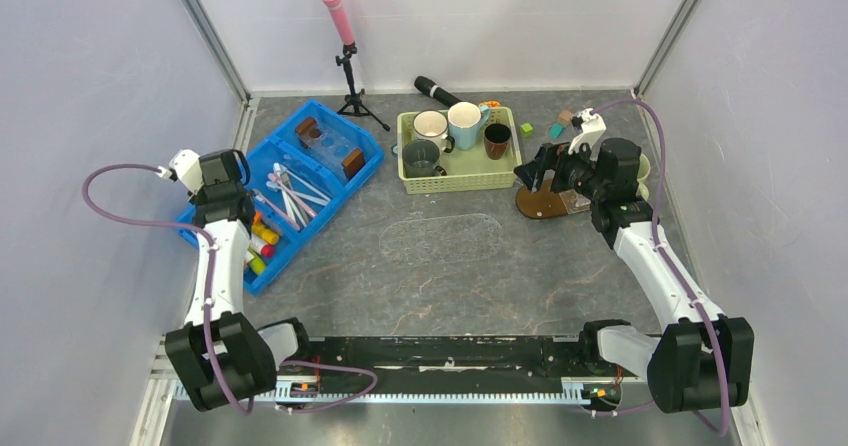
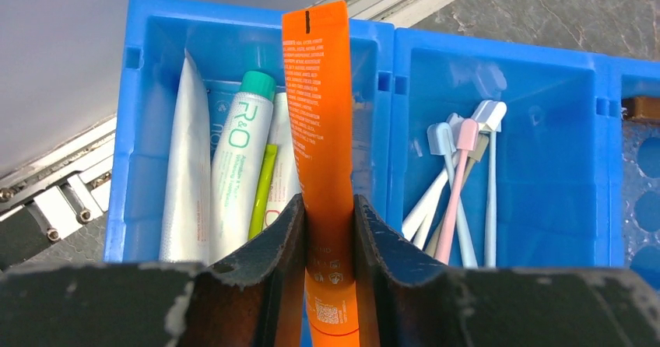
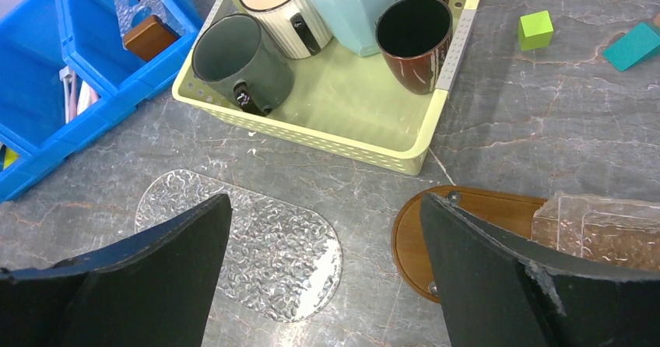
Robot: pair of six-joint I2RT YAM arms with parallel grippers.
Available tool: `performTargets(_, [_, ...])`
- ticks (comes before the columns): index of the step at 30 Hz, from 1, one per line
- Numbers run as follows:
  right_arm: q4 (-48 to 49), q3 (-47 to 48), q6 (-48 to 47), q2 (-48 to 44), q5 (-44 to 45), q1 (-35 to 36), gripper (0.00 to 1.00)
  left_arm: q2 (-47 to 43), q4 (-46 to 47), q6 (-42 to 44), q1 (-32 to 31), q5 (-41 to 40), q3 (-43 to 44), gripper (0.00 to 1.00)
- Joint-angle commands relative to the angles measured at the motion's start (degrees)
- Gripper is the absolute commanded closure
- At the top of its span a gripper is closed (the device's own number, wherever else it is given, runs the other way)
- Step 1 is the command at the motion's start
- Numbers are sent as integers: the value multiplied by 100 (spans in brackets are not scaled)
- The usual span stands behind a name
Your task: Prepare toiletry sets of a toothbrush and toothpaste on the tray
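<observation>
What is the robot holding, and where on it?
Left fingers pinch the orange toothpaste tube partway along, away from its flat end. Right fingers hold nothing.

The left arm (image 1: 218, 266) and the right arm (image 1: 650, 256) are white tubes with chunky black joints. A thin purple cable (image 1: 86, 201) loops out from each wrist. The left gripper (image 2: 328, 205) and the right gripper (image 3: 323, 201) have wide black fingers with pale, scratched edges.
</observation>
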Motion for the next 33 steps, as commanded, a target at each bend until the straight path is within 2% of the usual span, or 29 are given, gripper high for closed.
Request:
performTargets(1, [43, 194, -85, 13, -70, -14, 3, -270, 131, 390, -179, -325, 31, 84])
performTargets(13, [43, 240, -32, -40, -217, -10, 4, -791, 573, 1084, -1090, -250, -35, 85])
performTargets(21, [53, 306, 29, 17, -342, 96, 5, -1208, 1109, 1417, -1661, 361, -317, 85])
performTargets(33, [-200, 761, -49, 230, -339, 777, 8, -1343, 1897, 1959, -2754, 2665, -566, 85])
